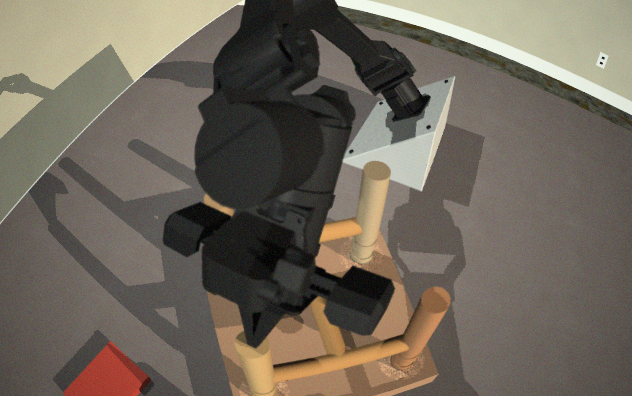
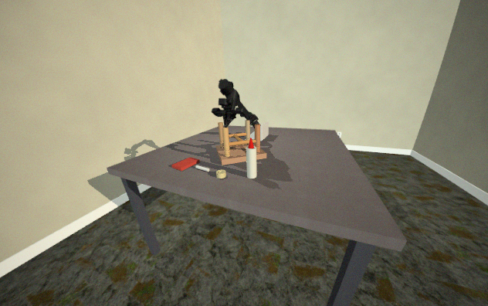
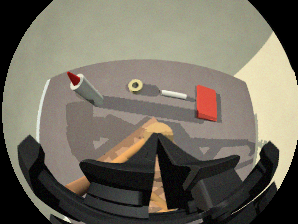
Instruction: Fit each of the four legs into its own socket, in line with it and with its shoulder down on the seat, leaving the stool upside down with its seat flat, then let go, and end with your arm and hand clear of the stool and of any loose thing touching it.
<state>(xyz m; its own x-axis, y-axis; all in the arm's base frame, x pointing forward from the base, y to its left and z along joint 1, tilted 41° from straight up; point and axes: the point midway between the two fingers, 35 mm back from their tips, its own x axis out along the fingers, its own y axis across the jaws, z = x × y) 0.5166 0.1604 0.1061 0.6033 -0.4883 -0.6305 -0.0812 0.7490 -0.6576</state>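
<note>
The gripper (image 1: 256, 345) (image 2: 226, 126) (image 3: 156, 136) has its fingers drawn fully together, with nothing between them. The tips point down at the top end of the near pale leg (image 1: 257, 367) (image 2: 226, 142) (image 3: 159, 130); whether they touch it or stand just above, I cannot tell. That leg stands upright, its long axis running down from the tips to the seat (image 1: 425, 375) (image 2: 245, 157), so a push would probably need to follow that line; a sideways shove could tilt it. The reddish leg (image 1: 425, 322) (image 2: 258, 138) stands across the same end of the seat, joined by a rail, and another pale leg (image 1: 372, 210) (image 2: 248, 129) rises nearer the arm's base. Beyond the stool, towards the tabletop's short edge away from the base, lie the red block (image 1: 107, 372) (image 2: 185, 164) (image 3: 206, 102), nearer one corner, and the upright glue bottle (image 2: 251, 162) (image 3: 87, 90).
</note>
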